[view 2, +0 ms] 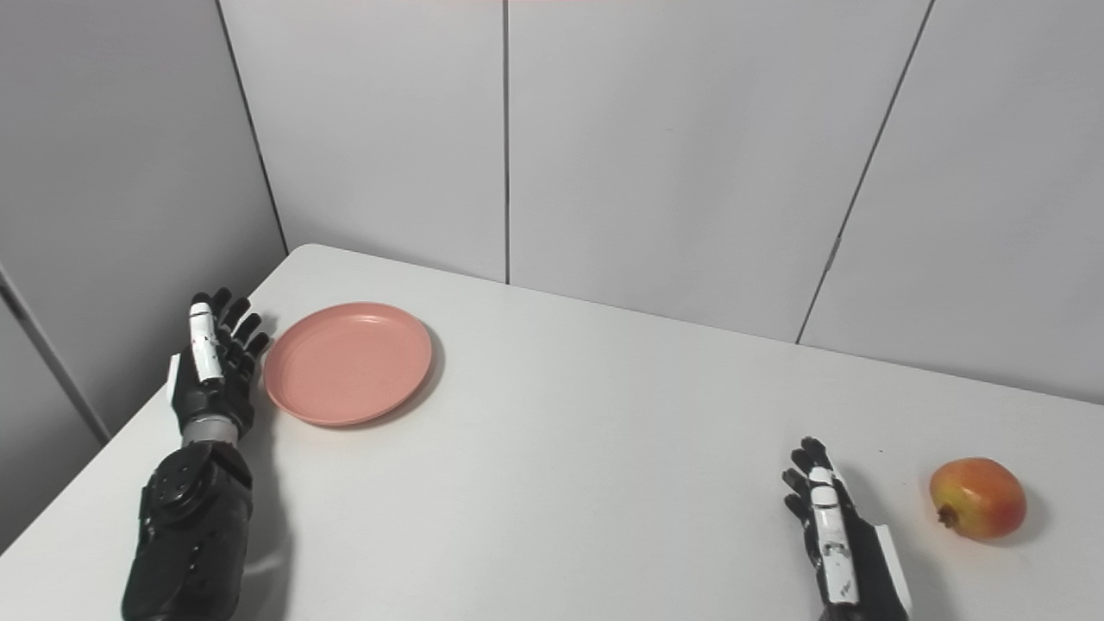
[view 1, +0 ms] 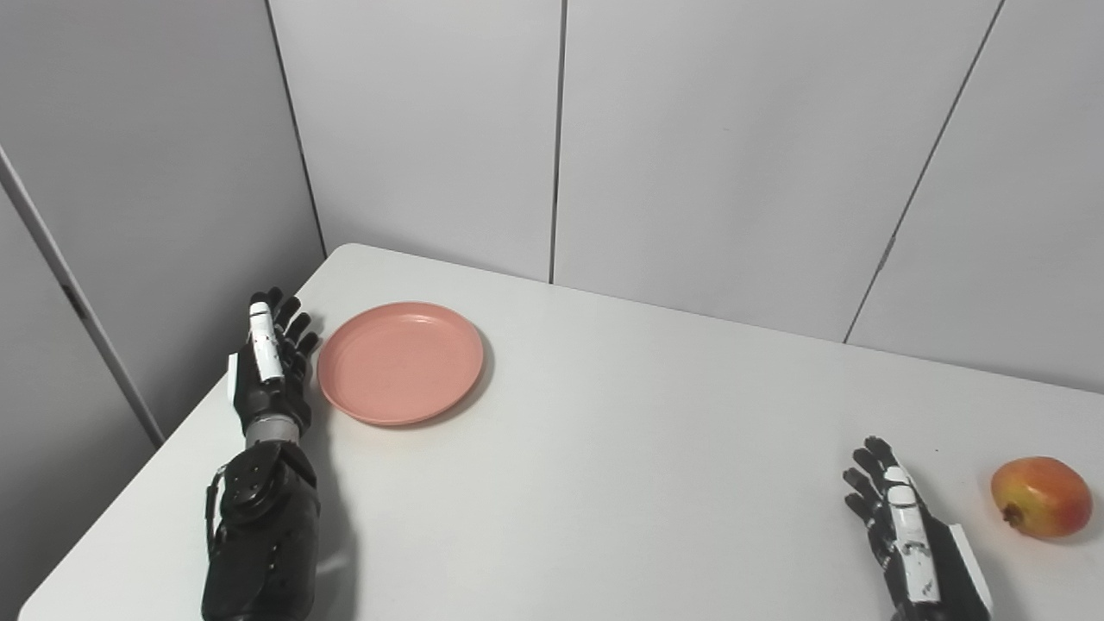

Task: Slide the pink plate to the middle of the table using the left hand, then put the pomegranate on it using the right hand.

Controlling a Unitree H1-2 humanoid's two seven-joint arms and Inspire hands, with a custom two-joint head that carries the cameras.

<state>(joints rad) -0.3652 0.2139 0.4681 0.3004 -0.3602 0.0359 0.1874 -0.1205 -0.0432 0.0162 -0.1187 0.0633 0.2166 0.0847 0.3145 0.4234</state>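
- The pink plate [view 1: 400, 362] lay flat on the white table [view 1: 621, 448], far over on the left side and well short of the middle, so by my reading the first step, the slide, had not begun.
- The left hand [view 1: 269, 362] stood just beside the plate's left rim, fingers stretched out and apart, holding nothing; whether it touched the rim could not be told from either view.
- The pomegranate [view 2: 977, 498] sat alone on the table at the near right, close to the table's right side.
- The right hand [view 2: 826, 517] waited near the pomegranate's left, apart from it, fingers spread and empty.
- As a judgement, the next move called for the left hand to press against the plate's left rim and push it rightward toward the centre, staying low so the plate would not tip or ride up over the fingers.
- Only after that would the right hand's reach for the fruit make sense.
- Both forearms were cut off by the bottom edge, the right wrist almost entirely; the thumbs of both hands were hard to make out.
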